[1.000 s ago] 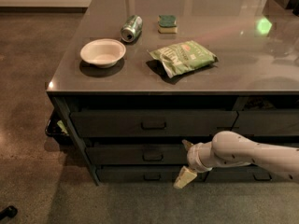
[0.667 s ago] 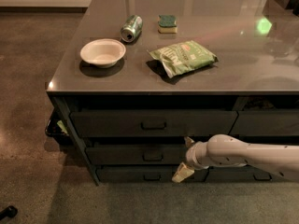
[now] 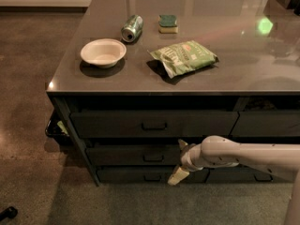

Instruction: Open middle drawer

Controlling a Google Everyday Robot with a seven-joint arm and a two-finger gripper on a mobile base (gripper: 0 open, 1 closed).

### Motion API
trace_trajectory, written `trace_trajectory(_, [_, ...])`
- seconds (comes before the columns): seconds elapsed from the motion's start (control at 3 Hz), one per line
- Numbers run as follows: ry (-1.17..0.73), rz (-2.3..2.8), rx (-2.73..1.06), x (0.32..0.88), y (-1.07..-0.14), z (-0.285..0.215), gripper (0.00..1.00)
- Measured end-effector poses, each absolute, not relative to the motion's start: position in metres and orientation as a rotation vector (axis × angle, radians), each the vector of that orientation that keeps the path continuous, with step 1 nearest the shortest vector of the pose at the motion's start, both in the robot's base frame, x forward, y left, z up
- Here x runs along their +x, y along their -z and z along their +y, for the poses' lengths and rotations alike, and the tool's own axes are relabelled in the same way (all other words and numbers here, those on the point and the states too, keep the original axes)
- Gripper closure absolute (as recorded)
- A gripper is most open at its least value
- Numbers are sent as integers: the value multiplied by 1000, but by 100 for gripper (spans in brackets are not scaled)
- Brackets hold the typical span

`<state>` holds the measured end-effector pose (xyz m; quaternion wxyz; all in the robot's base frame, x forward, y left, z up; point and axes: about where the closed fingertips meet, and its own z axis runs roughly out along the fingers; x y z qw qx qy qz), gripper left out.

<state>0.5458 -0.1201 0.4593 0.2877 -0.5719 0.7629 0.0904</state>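
In the camera view the gripper (image 3: 175,162) has crept a little to the left over the last second. It is closing on the handle (image 3: 153,157) of the middle drawer (image 3: 117,154) and now hangs just right of that handle, at about its height. As far as I can tell it is not touching yet. Its two pale fingers (image 3: 176,175) stand well spread, one above the handle's level and one below, with nothing held between them. The drawer has not moved. Its front sits level with the fronts above and below the handle, so I judge it shut and the pull not begun. The drift tells me I am in the approach, and the fingers have yet to reach the loop. The arm (image 3: 243,156) runs off to the right of the handle, across that end of the drawer front. Straight above the handle is the top drawer (image 3: 108,123) and straight below it the bottom drawer (image 3: 122,175). Each has a similar loop, so a slip in height could catch the wrong one. Well above the handle, on the countertop (image 3: 234,74), a white bowl (image 3: 103,53) lies up and to the left. A tipped green can (image 3: 131,28) and a sponge (image 3: 168,24) lie farther up, and a green chip bag (image 3: 183,57) up and slightly right. None of them has shifted. I see nothing between the gripper and the handle.
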Motion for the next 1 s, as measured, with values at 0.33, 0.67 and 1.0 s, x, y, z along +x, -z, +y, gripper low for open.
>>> trace_trajectory(0.33, [-283,2008,-1588,544,-444,-101,0])
trace_trajectory(0.67, [-307,1984,-1630,546,-433,-87,0])
trace_trajectory(1.0, [-252,1927,-1645,558,-441,-74,0])
